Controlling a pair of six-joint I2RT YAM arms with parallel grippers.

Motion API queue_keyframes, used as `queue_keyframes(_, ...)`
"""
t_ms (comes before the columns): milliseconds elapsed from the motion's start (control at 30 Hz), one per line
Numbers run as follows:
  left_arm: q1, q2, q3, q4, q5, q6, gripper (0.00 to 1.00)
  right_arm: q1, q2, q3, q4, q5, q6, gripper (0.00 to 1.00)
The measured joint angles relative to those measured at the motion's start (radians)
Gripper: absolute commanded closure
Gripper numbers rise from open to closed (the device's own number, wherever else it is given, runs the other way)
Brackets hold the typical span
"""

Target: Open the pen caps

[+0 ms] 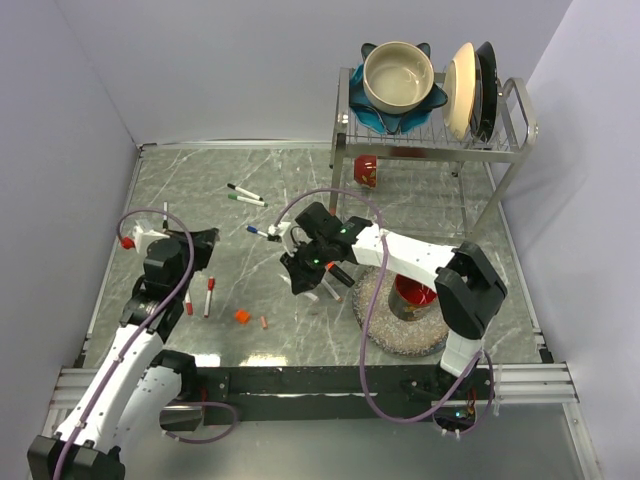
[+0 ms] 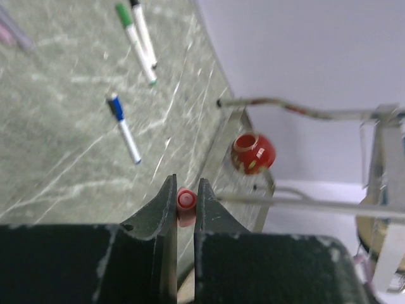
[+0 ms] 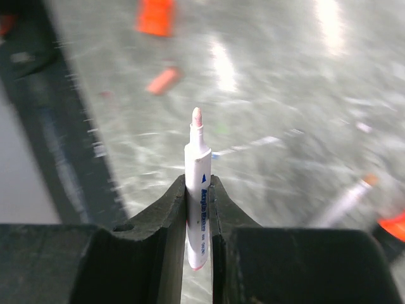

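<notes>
The red cap sat pinched between the fingertips of the left gripper, which had narrowed onto it near the bench's left edge. The right gripper clamped an uncapped white marker near the bench's middle. An orange cap lay toward the near edge.

red cap | white marker, blue lettering | orange cap | grey-veined table

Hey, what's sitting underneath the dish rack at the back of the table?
A small red jar stands under the dish rack, at its left end. The bowl and plates loaded on top hide much of the space below, so anything else there is unseen.
</notes>
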Motion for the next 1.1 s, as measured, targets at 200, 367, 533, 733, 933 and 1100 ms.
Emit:
queue_keyframes(200,0.0,-0.011,-0.132,-0.002,0.128,0.023,0.99,0.0,0.006,-0.001,0.006,0.212,0.013,1.0)
queue_keyframes(367,0.0,-0.042,-0.247,-0.04,0.211,0.043,0.99,0.0,0.037,0.003,0.003,0.36,0.001,0.92)
queue_keyframes(533,0.0,-0.083,-0.273,-0.063,0.251,0.064,0.99,-0.002,0.112,0.015,-0.012,0.463,-0.013,0.91)
queue_keyframes(733,0.0,-0.101,-0.273,-0.062,0.276,0.089,0.99,-0.005,0.147,0.018,-0.029,0.521,-0.023,0.87)
queue_keyframes(933,0.0,-0.101,-0.273,-0.063,0.284,0.097,0.99,-0.024,0.147,0.023,-0.033,0.537,-0.023,0.76)
queue_keyframes(1100,0.0,-0.101,-0.275,-0.065,0.285,0.097,0.99,-0.034,0.15,0.025,-0.041,0.539,-0.024,0.68)
